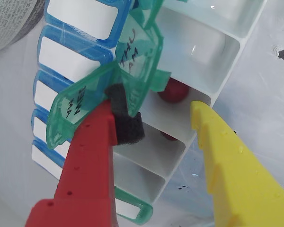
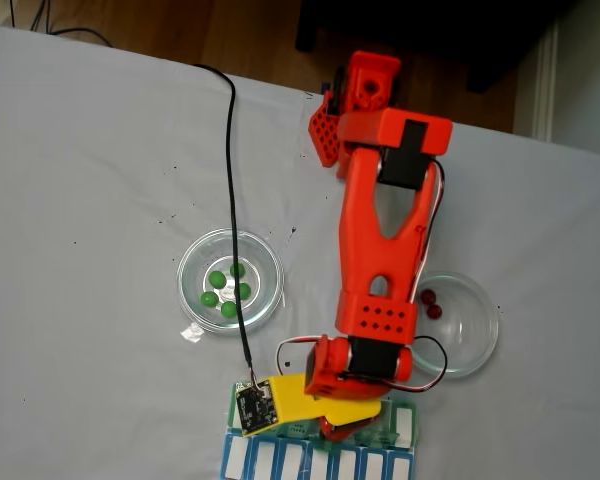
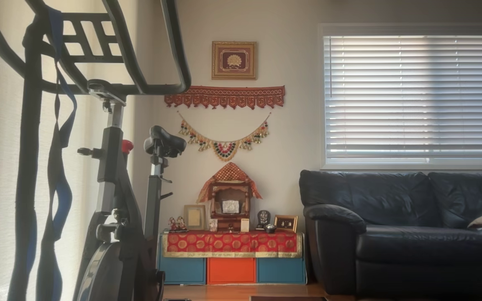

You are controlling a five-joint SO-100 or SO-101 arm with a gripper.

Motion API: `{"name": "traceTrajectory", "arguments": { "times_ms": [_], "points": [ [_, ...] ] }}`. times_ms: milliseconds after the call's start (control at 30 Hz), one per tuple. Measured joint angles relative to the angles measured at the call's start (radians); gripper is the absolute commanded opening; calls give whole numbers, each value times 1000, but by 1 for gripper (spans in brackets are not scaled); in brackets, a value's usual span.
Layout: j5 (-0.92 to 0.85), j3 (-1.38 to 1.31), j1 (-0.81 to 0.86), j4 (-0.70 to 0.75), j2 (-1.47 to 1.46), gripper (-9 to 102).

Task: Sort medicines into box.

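In the wrist view my gripper (image 1: 153, 108) hangs open right over the box (image 1: 213, 71), its red finger with a black foam pad (image 1: 126, 119) on the left and its yellow finger (image 1: 227, 161) on the right, nothing held between them. One red pill (image 1: 173, 90) lies in a white compartment under an open green lid (image 1: 135, 66). Another red pill (image 1: 168, 136) sits in the compartment beside it. In the fixed view the arm reaches down to the box (image 2: 280, 460) at the bottom edge. Several green pills (image 2: 226, 292) lie in the left glass dish, two red pills (image 2: 430, 303) in the right one.
The left glass dish (image 2: 192, 262) and the right glass dish (image 2: 477, 335) flank the arm on the white table. A black cable (image 2: 230, 170) runs across the left dish to the small camera board (image 2: 253, 405). The blue row (image 1: 66, 56) lies beside the green lids.
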Motion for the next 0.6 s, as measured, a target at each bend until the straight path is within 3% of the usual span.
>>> {"name": "traceTrajectory", "arguments": {
  "times_ms": [200,333,600],
  "points": [
    [-5,0,-8,29,0,20],
    [-41,0,-40,97,25,8],
    [-25,11,-129,140,92,1]
  ]
}}
